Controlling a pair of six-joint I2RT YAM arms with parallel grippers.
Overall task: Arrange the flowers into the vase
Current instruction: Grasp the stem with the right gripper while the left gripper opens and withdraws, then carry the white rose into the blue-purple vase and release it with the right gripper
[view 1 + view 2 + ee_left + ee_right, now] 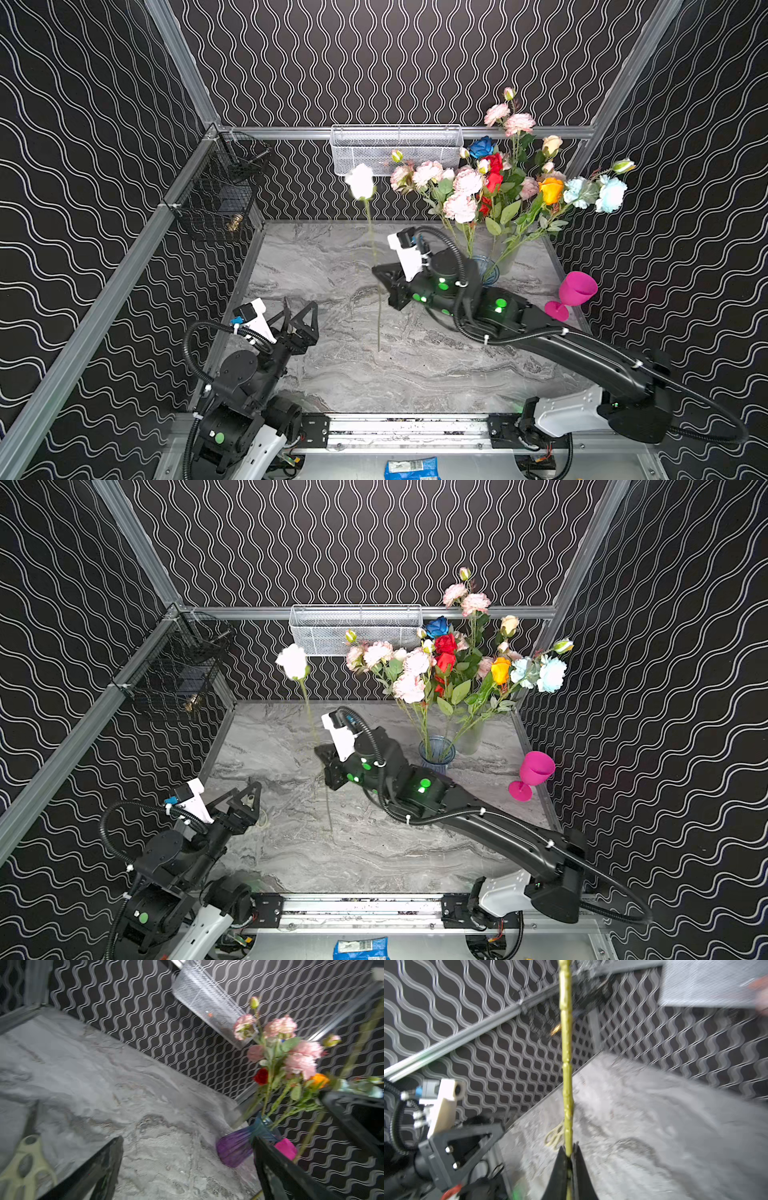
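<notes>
In both top views the light is even. The pale tabletop (332,374) is bright, the walls (83,166) stay dark, and the shadows beneath the arms are faint and soft. The white flower (360,181) above the right gripper (377,272) is washed out, its petals without detail. The right wrist view is streaked by motion; only the stem (566,1064) just ahead of the gripper is fairly crisp. The left wrist view is soft only in places, the flowers (291,1053) easy to make out.

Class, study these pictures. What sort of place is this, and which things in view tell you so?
Probably a robotics test cell, not a home. An aluminium frame with patterned panels boxes in a marble-look tabletop, and a left arm and right arm sit on a base rail.
</notes>
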